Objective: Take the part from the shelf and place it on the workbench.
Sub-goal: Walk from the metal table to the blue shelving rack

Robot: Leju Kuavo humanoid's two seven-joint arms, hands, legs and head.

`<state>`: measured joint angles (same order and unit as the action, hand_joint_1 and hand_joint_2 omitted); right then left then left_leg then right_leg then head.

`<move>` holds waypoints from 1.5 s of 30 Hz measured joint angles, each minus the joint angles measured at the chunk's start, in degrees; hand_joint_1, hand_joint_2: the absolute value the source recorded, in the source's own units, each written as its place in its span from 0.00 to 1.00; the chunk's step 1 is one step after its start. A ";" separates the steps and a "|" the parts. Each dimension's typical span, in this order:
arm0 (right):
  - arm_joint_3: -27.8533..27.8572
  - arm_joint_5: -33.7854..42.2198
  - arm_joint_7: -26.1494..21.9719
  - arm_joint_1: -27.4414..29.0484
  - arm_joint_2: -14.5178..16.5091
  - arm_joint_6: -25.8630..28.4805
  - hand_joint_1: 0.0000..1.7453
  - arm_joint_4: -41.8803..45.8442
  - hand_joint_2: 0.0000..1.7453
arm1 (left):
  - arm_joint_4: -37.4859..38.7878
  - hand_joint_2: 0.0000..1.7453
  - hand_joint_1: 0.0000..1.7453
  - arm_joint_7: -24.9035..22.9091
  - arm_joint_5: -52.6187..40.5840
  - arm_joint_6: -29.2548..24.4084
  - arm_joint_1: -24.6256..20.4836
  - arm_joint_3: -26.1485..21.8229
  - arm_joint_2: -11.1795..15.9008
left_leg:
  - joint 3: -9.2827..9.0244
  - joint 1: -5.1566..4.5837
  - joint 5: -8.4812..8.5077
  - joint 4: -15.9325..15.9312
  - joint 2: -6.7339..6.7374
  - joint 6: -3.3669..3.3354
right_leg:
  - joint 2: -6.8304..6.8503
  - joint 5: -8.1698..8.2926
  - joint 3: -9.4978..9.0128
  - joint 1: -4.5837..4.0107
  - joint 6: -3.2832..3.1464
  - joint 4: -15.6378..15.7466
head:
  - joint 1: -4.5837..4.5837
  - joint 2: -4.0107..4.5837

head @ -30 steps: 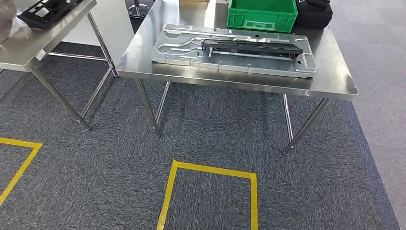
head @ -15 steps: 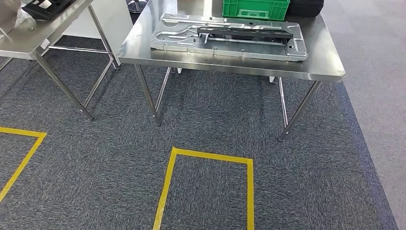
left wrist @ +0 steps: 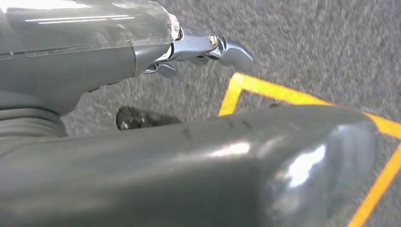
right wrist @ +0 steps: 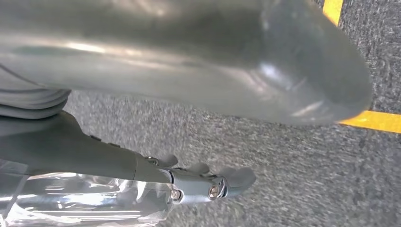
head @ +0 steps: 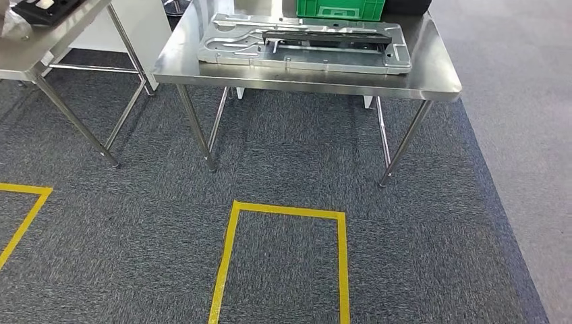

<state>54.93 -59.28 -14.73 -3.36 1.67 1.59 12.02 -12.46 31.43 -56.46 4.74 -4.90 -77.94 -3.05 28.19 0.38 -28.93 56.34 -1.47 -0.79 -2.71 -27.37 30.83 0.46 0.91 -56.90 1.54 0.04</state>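
Head view: high, facing forward and down; steel workbench (head: 432,77) across upper frame, grey carpet (head: 135,229) below, yellow tape square (head: 233,236) at lower centre.
Left wrist view: very close behind left hand (left wrist: 189,156), facing down at carpet.
Right wrist view: same closeness behind right hand (right wrist: 189,61).
Carpet and yellow tape common to all three.

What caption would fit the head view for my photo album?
A steel table carrying a grey metal plate and a green crate, seen over grey carpet marked with yellow tape.
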 joint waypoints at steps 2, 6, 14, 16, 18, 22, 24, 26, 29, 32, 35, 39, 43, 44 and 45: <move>0.04 -0.44 0.15 -0.02 0.05 0.35 0.00 -0.01 0.00 | 0.00 0.00 0.00 -0.10 0.00 -0.01 -0.06 0.01 -0.03 | 0.20 0.24 0.62 -0.57 0.86 -0.77 | 0.74 -1.44 1.09 0.00 0.51 -1.95 | -0.11 0.00; 0.04 -0.86 0.22 -0.09 0.09 0.56 0.00 -0.02 0.00 | 0.00 0.00 0.00 -0.19 0.00 -0.02 0.13 0.00 -0.04 | 1.03 0.18 1.16 -0.65 2.68 -1.39 | 2.03 -8.01 7.35 0.36 1.34 -15.22 | -0.34 0.00; 0.04 -1.87 1.66 -0.11 0.09 0.54 0.00 -0.04 0.00 | 0.00 0.00 0.00 0.40 -0.04 0.23 -0.23 0.04 -0.04 | 1.69 -0.20 0.86 0.67 3.53 0.22 | 3.15 -0.95 -0.67 0.20 0.39 -0.20 | -0.28 0.00; 0.04 -2.01 2.05 -0.08 0.10 0.54 0.00 -0.05 0.00 | 0.00 0.00 0.00 0.92 -0.01 0.37 -0.22 0.04 0.01 | 1.91 -0.11 0.50 1.02 3.27 0.91 | 3.07 -0.63 -0.55 0.43 -0.31 0.04 | -0.28 0.00; 0.04 -2.16 2.13 -0.16 0.10 0.54 0.00 -0.06 0.00 | 0.00 0.00 0.00 1.28 0.02 0.46 -0.15 0.04 0.04 | 3.49 0.03 -2.10 4.65 2.54 1.48 | 3.04 -0.23 -0.45 0.67 -1.10 0.40 | -0.24 0.00; 0.04 -2.32 2.15 -0.16 0.10 0.54 0.00 -0.07 0.00 | 0.00 0.00 0.00 1.55 0.06 0.56 0.08 0.04 0.04 | 8.96 0.28 -7.50 17.17 1.98 2.08 | 2.88 0.10 0.22 0.45 -1.57 0.02 | -0.21 0.00; 0.04 -2.43 2.19 -0.16 0.10 0.54 0.00 -0.08 0.00 | 0.00 0.00 0.00 1.58 0.08 0.57 0.17 0.04 0.11 | 6.99 0.37 -4.83 13.60 1.97 2.08 | 2.64 0.14 0.51 0.44 -1.55 -0.43 | -0.21 0.00; 0.04 -2.53 2.20 -0.22 0.10 0.55 0.00 -0.10 0.00 | 0.00 0.00 0.00 1.64 0.13 0.57 0.08 0.04 0.25 | 3.05 0.39 -1.51 5.75 1.77 1.74 | 2.41 0.08 0.77 0.37 -1.28 -0.89 | -0.21 0.00; 0.04 -2.65 2.22 -0.29 0.09 0.62 0.00 -0.11 0.00 | 0.00 0.00 0.00 1.75 0.16 0.57 -0.08 0.04 0.34 | 1.55 0.06 -0.20 1.76 1.42 0.78 | 2.23 0.48 1.42 0.21 -0.20 -1.25 | -0.27 0.00; 0.04 -2.72 2.22 -0.22 0.10 0.80 0.00 -0.18 0.00 | 0.00 0.00 0.00 1.79 0.17 0.55 -0.05 0.03 0.36 | 2.34 0.13 0.97 1.38 1.70 -0.53 | 2.24 -0.05 2.13 0.37 0.90 -1.88 | -0.31 0.00; 0.04 -2.81 2.25 -0.26 0.07 0.98 0.00 -0.21 0.00 | 0.00 0.00 0.00 1.79 0.15 0.55 -0.14 0.03 0.36 | 3.97 0.14 2.39 1.15 2.07 -1.52 | 2.39 -6.92 5.03 0.49 1.51 -9.75 | -0.45 0.00; 0.04 -2.98 2.23 -0.29 0.06 1.12 0.00 -0.26 0.00 | 0.00 0.00 0.00 1.79 0.15 0.55 -0.15 0.02 0.39 | 6.60 -0.15 4.08 1.55 2.28 -1.52 | 2.41 -8.67 4.08 0.47 1.66 -14.58 | -0.49 0.00; 0.04 -3.06 2.15 -0.81 -0.04 1.10 0.00 -0.28 0.00 | 0.00 0.00 0.00 1.80 0.10 0.55 -0.19 0.02 0.36 | 8.33 -0.39 5.79 2.05 2.33 -0.72 | 2.57 -4.82 -5.71 -0.02 0.45 -0.27 | -0.47 0.00; 0.04 -3.06 2.13 -0.91 -0.08 1.04 0.00 -0.28 0.00 | 0.00 0.00 0.00 1.81 0.09 0.55 -0.21 0.02 0.34 | 8.46 -0.40 6.31 1.97 2.36 -0.39 | 2.59 -4.77 -6.27 -0.22 0.15 1.01 | -0.53 0.00; 0.04 -3.06 2.11 -0.93 -0.10 0.97 0.00 -0.28 0.00 | 0.00 0.00 0.00 1.81 0.08 0.55 -0.20 0.02 0.33 | 8.53 -0.40 6.90 1.76 2.39 -0.04 | 2.59 -4.37 -5.99 -0.33 -0.16 1.32 | -0.60 0.00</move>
<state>54.97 -62.34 -12.62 -4.30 1.57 2.55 11.74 -12.46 33.24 -56.37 5.29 -5.10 -77.92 -2.72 36.72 -0.02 -22.02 58.10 0.92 -0.83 -0.12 -31.75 24.83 0.12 0.74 -55.58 0.95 0.04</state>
